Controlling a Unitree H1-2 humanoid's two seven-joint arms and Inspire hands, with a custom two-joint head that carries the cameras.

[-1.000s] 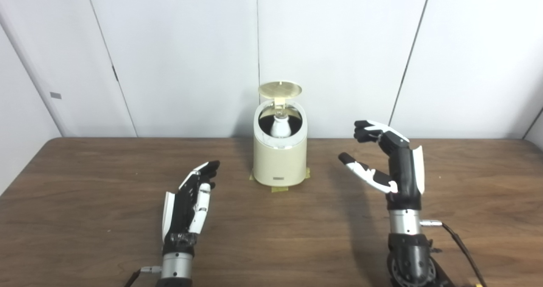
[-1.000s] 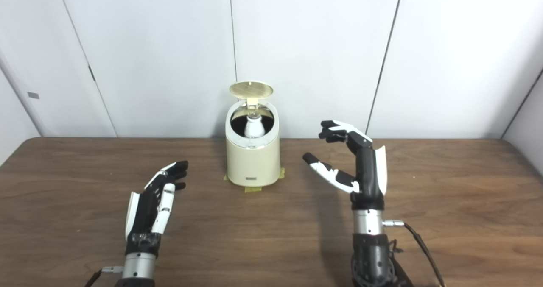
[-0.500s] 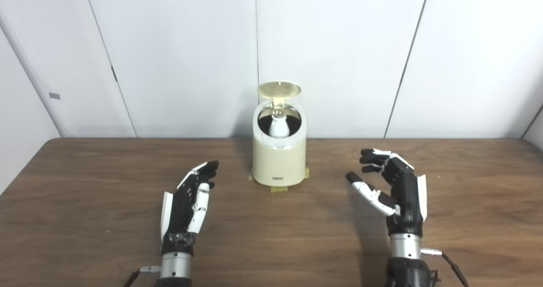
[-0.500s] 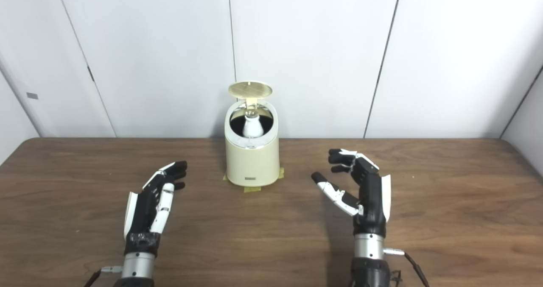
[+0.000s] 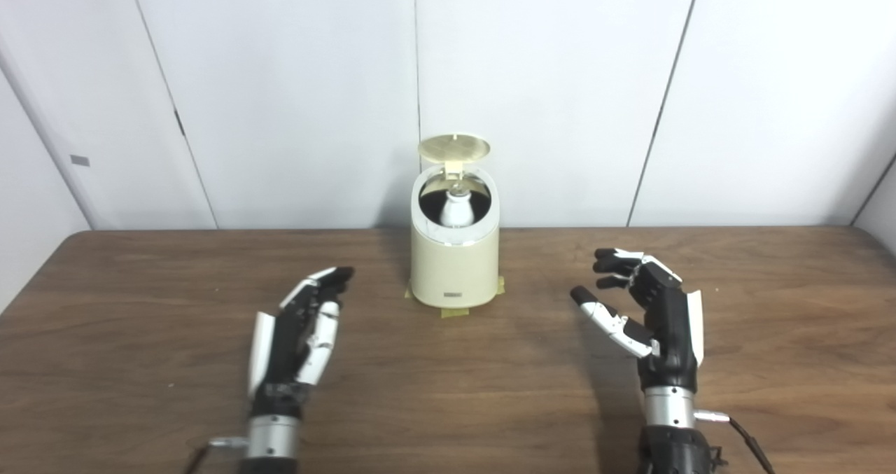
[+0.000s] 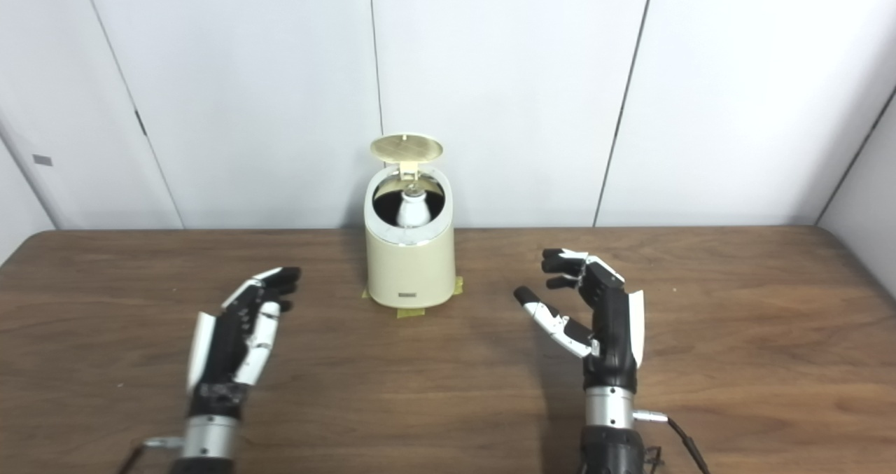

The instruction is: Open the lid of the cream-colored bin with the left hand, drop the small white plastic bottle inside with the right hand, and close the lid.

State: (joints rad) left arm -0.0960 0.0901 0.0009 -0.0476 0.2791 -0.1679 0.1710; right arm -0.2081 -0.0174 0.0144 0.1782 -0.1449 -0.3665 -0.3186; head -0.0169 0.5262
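A cream-colored bin (image 5: pixel 453 264) stands upright at the far middle of a brown wooden table (image 5: pixel 448 404), close to the white panelled wall (image 5: pixel 560 89). Small pieces of yellowish tape (image 5: pixel 453 313) show at the foot of the bin, one at the front and one at each side. The round lid (image 5: pixel 454 146) is raised on its hinge at the back of the rim and stands tilted up above the opening, its underside facing the cameras. Inside the dark opening sits the small white bottle (image 5: pixel 455 209), upright with its neck toward the hinge; only its upper part shows above the rim.

The left hand (image 5: pixel 301 334) lies low over the table to the left of the bin and in front of it, well apart from it. Its fingers (image 5: pixel 329 286) are stretched forward and held slightly bent, with the thumb alongside; the hand holds nothing and is loosely cupped.

The right hand (image 5: pixel 647 313) stands to the right of the bin, also well apart from it, with its wrist rising from the bottom edge. Its fingers (image 5: pixel 616 262) curl toward the left at the top, and the thumb (image 5: pixel 602 314) juts out below them, leaving a wide gap between; nothing is in its grasp. A thin cable (image 5: pixel 749 442) runs from the right wrist toward the lower right corner.
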